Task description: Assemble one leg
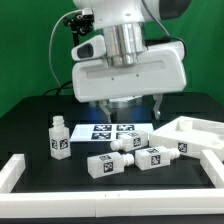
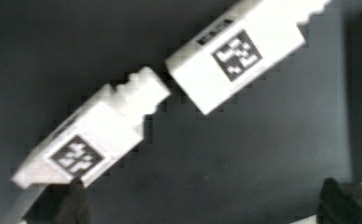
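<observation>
Black tabletop (image 1: 30,122) before a green backdrop. Gripper (image 1: 128,108) hangs with fingers spread, clear of the tabletop, near the lying legs. Upright leg (image 1: 58,138) stands toward the exterior view's left. The wrist view shows lying leg (image 2: 240,58) almost end to end with second leg (image 2: 89,135).

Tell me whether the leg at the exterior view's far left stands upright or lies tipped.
Upright: the leg stands on its end, taller than wide, apart from the gripper.
</observation>
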Action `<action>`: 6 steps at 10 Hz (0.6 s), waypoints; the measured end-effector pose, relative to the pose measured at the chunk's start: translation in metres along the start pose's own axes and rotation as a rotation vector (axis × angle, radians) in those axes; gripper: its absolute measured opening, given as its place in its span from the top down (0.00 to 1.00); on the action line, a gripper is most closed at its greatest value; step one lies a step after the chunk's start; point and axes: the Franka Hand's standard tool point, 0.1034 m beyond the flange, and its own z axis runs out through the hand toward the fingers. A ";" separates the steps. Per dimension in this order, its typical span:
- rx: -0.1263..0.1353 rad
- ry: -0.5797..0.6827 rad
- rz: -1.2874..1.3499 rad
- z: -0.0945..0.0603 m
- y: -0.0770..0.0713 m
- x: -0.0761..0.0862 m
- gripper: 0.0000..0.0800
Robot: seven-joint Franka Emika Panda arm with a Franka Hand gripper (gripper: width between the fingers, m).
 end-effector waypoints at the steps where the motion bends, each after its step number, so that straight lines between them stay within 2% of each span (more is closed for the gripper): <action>1: 0.002 0.008 -0.010 0.010 0.006 0.004 0.19; 2: 0.008 0.005 -0.003 0.015 0.013 0.004 0.19; 4: 0.011 0.007 -0.008 0.014 0.008 0.004 0.19; 6: 0.010 0.005 -0.004 0.015 0.010 0.003 0.19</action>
